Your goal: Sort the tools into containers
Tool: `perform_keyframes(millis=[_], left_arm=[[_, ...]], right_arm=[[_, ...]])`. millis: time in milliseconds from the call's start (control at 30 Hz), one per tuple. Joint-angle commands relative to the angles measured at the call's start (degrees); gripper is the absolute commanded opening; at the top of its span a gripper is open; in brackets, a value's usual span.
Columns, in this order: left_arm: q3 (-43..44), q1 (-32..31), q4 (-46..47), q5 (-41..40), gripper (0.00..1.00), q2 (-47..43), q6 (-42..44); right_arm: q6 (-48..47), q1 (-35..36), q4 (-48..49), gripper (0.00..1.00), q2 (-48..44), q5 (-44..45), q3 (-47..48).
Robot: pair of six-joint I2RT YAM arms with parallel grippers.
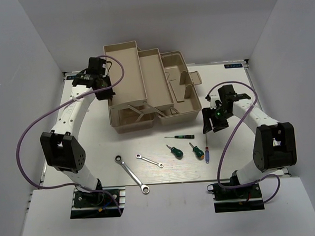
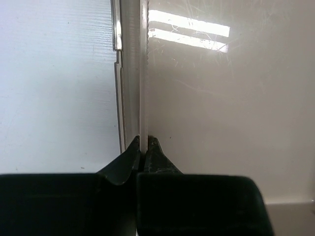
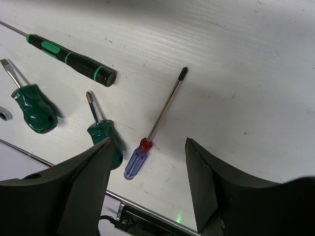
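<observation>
The beige toolbox stands open at the back with its trays fanned out: left tray (image 1: 124, 72), middle tray (image 1: 156, 81), bottom compartment (image 1: 187, 103). My left gripper (image 1: 106, 90) is shut on the thin left wall of the tray (image 2: 143, 88). My right gripper (image 1: 214, 126) is open and empty, above the blue-handled screwdriver (image 3: 135, 162), which also shows in the top view (image 1: 207, 153). Two green stubby screwdrivers (image 1: 174, 151) (image 1: 195, 150), the dark pen-like tool (image 1: 179, 136), the short wrench (image 1: 149, 160) and the long wrench (image 1: 131, 174) lie on the table.
In the right wrist view the stubby screwdrivers (image 3: 34, 110) (image 3: 106, 137) and the dark tool (image 3: 74, 56) lie left of the fingers. The table's metal front edge (image 3: 147, 211) runs just below the blue handle. White walls enclose the table.
</observation>
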Motion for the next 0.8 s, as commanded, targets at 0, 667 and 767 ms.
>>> perform_keyframes(millis=[0,667,767], left_arm=[[2.8,0.7,5.3,-2.4,0.00,0.5,1.3],[-5.2,1.3,7.4,-1.0,0.00,-7.7,14.7],[-3.8,1.3,7.9,-1.0,0.00,-7.7,15.2]], right_arm=[[-0.6,-0.5,0.2,0.66,-0.3,-1.7,1.7],[-1.3,-1.1,0.2,0.67,0.9,-3.4,2.3],[-1.5,-1.1,0.2,0.67,0.4,-3.6,1.7]])
